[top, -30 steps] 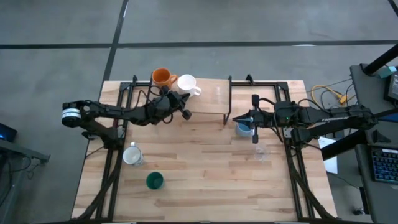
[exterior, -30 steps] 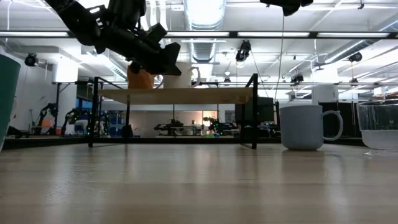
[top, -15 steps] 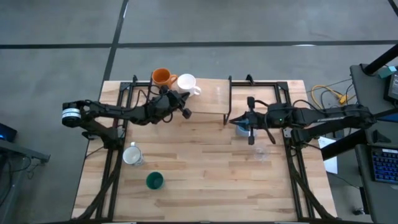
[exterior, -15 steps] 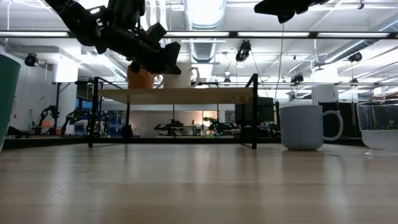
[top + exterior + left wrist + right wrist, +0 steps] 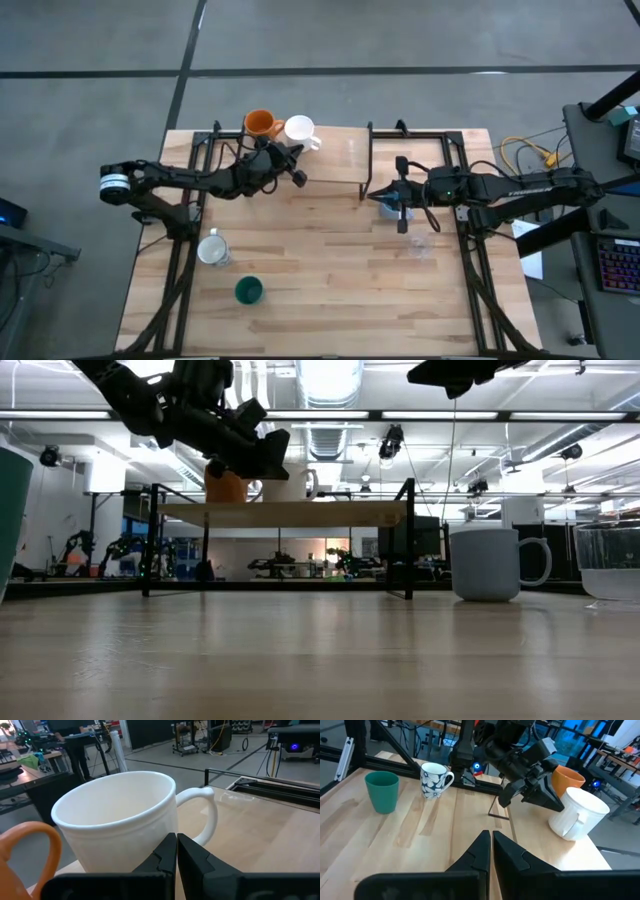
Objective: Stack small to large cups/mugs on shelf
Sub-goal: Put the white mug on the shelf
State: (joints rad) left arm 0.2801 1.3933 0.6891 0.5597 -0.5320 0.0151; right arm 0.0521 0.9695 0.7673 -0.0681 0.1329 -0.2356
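The orange mug (image 5: 22, 855) is cut off by the left wrist view's edge (only its handle shows); the dark green cup (image 5: 12, 520) is cropped in the low view.

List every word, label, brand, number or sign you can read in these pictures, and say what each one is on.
None can be read.
The white mug with dark markings bears a dark flower-like pattern, not letters.
The plain white mug, orange mug, dark green cup and light blue mug show no print.
Anything in the room behind is too small to read.

Shelf (image 5: 330, 165) with orange mug (image 5: 260, 124), white mug (image 5: 299, 131)
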